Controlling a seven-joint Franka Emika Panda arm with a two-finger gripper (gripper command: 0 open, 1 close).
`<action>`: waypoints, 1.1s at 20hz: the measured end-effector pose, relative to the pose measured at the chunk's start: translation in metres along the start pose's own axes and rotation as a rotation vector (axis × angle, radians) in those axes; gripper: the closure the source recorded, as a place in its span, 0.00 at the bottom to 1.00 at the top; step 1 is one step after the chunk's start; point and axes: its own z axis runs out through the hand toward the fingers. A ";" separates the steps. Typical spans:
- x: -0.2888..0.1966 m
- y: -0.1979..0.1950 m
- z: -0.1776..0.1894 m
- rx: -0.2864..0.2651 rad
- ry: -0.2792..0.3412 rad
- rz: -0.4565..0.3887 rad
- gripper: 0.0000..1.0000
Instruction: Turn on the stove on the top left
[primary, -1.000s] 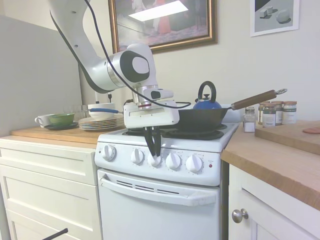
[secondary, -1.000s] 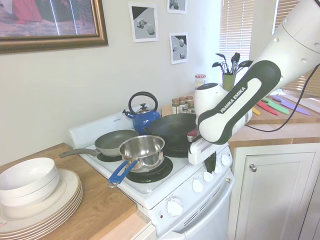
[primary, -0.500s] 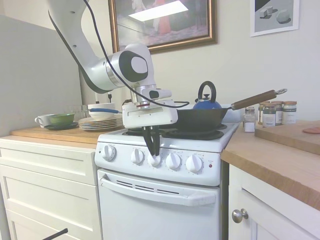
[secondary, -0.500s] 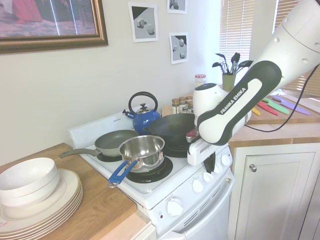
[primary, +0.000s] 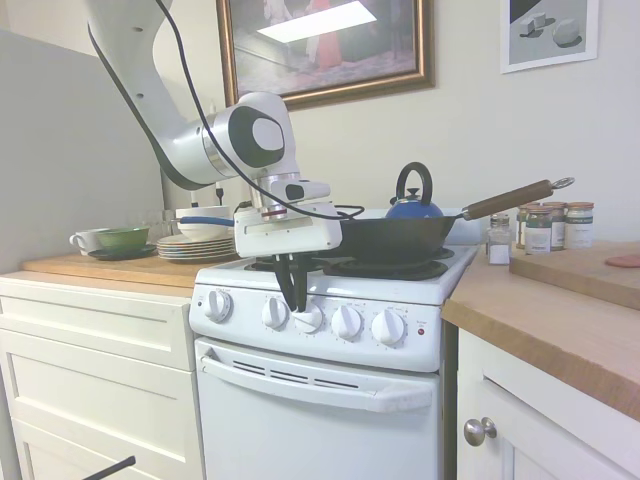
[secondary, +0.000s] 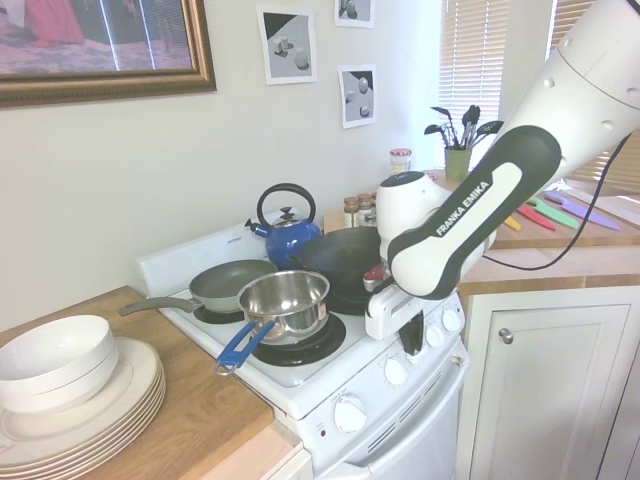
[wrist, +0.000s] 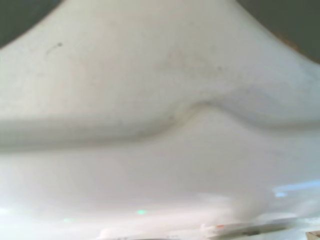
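Tool (primary: 297, 306), fingers pressed nearly together, has shifted leftward off the middle knob (primary: 309, 319) of the stove (primary: 330, 390); probably it seeks another knob.

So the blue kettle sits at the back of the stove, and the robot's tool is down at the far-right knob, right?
Not the far-right knob. In the first exterior view the tool is just left of the middle knob of five. The blue kettle is indeed at the back of the stove.

The wrist view was a white blur. In the second exterior view the white arm hid part of the white stove's round front knobs (secondary: 396, 371).
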 end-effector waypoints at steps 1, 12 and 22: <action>0.000 0.000 0.000 0.001 -0.001 0.002 1.00; 0.007 0.009 0.006 0.037 -0.057 0.061 1.00; 0.007 0.012 0.017 -0.004 -0.041 0.050 1.00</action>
